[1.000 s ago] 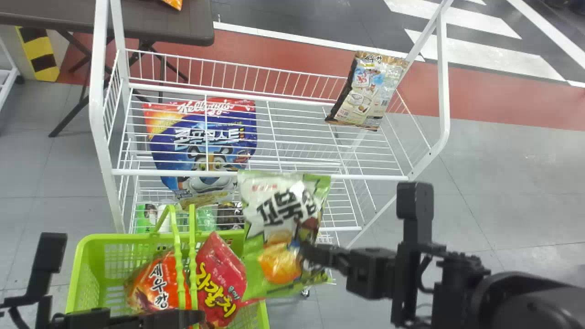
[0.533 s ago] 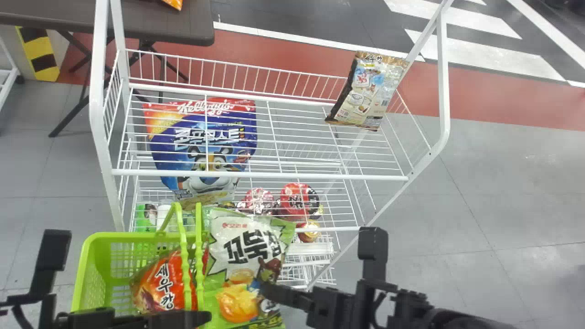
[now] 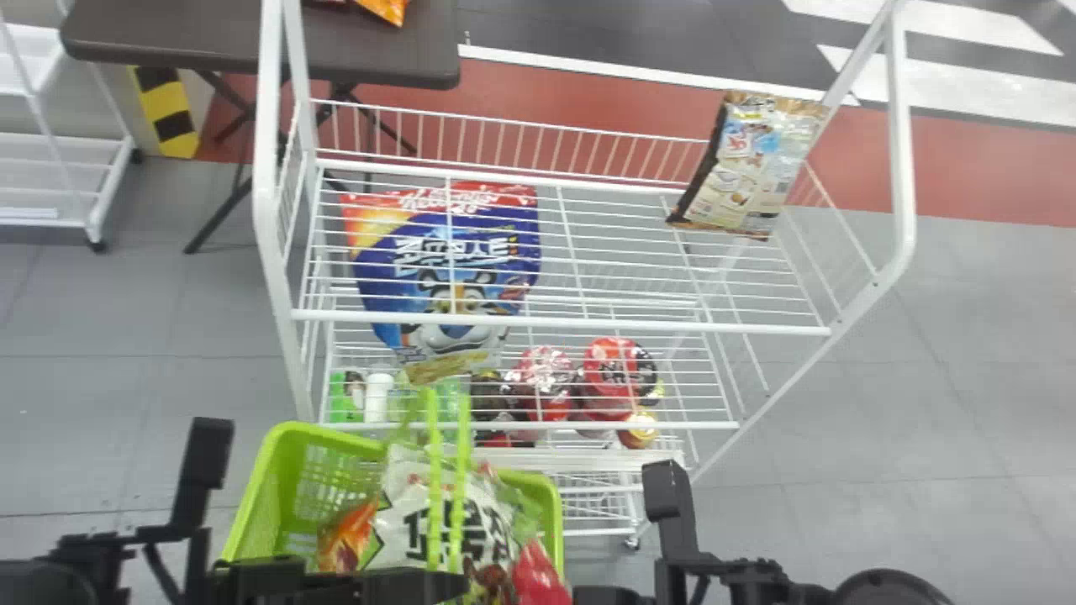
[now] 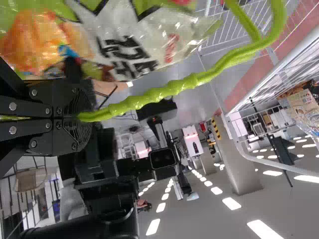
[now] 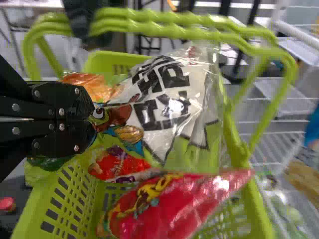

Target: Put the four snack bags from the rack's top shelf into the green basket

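One green-white bag (image 3: 402, 533) in right jaws (image 3: 609, 597) | inside basket rim (image 3: 551, 504) | handles (image 3: 435, 487) close above

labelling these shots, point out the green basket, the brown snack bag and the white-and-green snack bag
Green basket (image 3: 283, 439): head view, rim at far left corner
Brown snack bag (image 3: 746, 168): head view, middle of printed face
White-and-green snack bag (image 5: 167, 92): right wrist view, white panel with black lettering

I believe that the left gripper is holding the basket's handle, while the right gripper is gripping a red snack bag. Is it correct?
Not quite: the right wrist view shows that the right gripper is gripping the white-and-green snack bag, not a red one. The left gripper is indeed holding the green handle.
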Robot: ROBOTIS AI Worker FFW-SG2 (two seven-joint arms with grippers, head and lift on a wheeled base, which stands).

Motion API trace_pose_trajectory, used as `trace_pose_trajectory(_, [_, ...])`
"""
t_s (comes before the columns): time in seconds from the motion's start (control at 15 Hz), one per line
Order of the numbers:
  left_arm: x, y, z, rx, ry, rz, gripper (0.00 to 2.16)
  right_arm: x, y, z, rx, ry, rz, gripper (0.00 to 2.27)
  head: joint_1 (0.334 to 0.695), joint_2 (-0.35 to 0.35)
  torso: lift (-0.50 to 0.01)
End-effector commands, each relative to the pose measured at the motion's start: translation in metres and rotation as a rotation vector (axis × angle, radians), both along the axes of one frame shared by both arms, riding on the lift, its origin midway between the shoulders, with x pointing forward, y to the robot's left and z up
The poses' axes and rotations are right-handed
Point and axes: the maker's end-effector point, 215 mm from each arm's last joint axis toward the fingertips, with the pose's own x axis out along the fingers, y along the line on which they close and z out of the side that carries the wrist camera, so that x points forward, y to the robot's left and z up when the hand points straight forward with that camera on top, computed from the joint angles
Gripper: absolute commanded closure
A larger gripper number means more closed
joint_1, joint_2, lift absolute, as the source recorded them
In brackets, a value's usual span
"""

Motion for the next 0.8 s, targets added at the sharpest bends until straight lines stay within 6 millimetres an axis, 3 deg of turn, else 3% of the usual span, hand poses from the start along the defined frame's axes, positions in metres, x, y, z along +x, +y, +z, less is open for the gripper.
trace_pose_trajectory(0.0, [-0.002,-0.003,0.001,-0.005,0.0,-0.008,2.12,0.024,0.005,0.002,-0.006,-0.058,-0.026,2.1,0.695,-0.188,0.0])
trace_pose_trajectory(0.2, [-0.005,-0.008,0.002,-0.008,-0.001,-0.02,2.12,0.066,0.008,0.004,-0.049,-0.177,-0.082,2.08,0.695,-0.163,0.0])
trace_pose_trajectory(0.27, [-0.007,-0.008,0.001,-0.008,0.002,-0.023,2.12,0.071,0.007,-0.002,-0.063,-0.178,-0.087,1.85,0.695,-0.16,0.0])
trace_pose_trajectory(0.33, [-0.006,-0.006,0.001,-0.007,0.004,-0.019,2.12,0.068,0.006,-0.011,-0.077,-0.154,-0.069,1.31,0.695,-0.157,0.0])
trace_pose_trajectory(0.4, [-0.006,-0.004,0.0,-0.006,0.005,-0.015,2.12,0.065,0.002,-0.019,-0.101,-0.138,-0.052,0.33,0.695,-0.157,0.0])
trace_pose_trajectory(0.47, [-0.006,-0.003,0.0,-0.005,0.005,-0.014,2.12,0.054,-0.002,-0.028,-0.137,-0.101,-0.016,0.0,0.695,-0.156,0.0])
trace_pose_trajectory(0.6, [-0.005,-0.004,0.0,-0.005,0.005,-0.013,2.12,0.022,-0.009,-0.035,-0.158,-0.006,0.051,0.02,0.695,-0.163,0.0])
trace_pose_trajectory(0.73, [-0.004,-0.007,0.002,-0.006,-0.001,-0.019,2.12,0.018,-0.025,-0.029,-0.22,-0.021,0.061,0.05,0.695,-0.185,0.0])
